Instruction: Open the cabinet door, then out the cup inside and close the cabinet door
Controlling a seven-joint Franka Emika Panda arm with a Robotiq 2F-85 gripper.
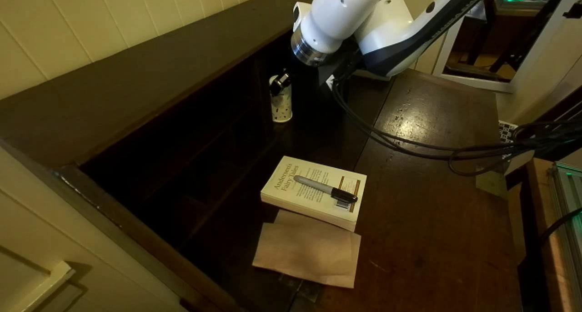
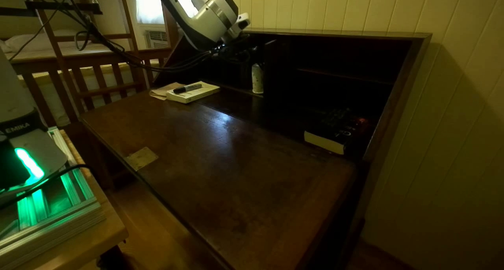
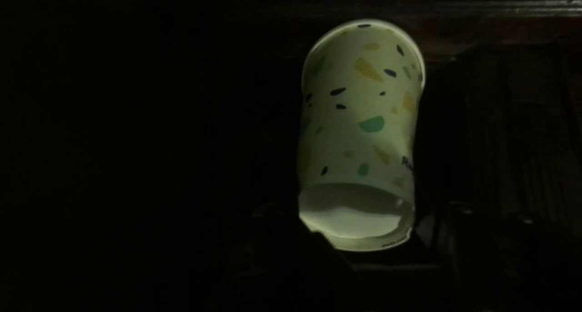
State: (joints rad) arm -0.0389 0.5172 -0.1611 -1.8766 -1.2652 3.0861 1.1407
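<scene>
Though cup [image 3: 359,116] vis., end effector [image 3: 369,232] dim

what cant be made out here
Desk hutch interior: mostly lost in darkness in both exterior views.
Lettering on the cup: wrist view, curves out of sight.
Fine print on the pale book: in an exterior view, too small and partly under the marker.
Robot base: in an exterior view, cut by the left edge.

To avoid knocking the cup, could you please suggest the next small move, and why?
Probably ease the cup a little outward over the desk, because the fingers appear to hold its base end and it looks close to the shelving in both exterior views.
</scene>
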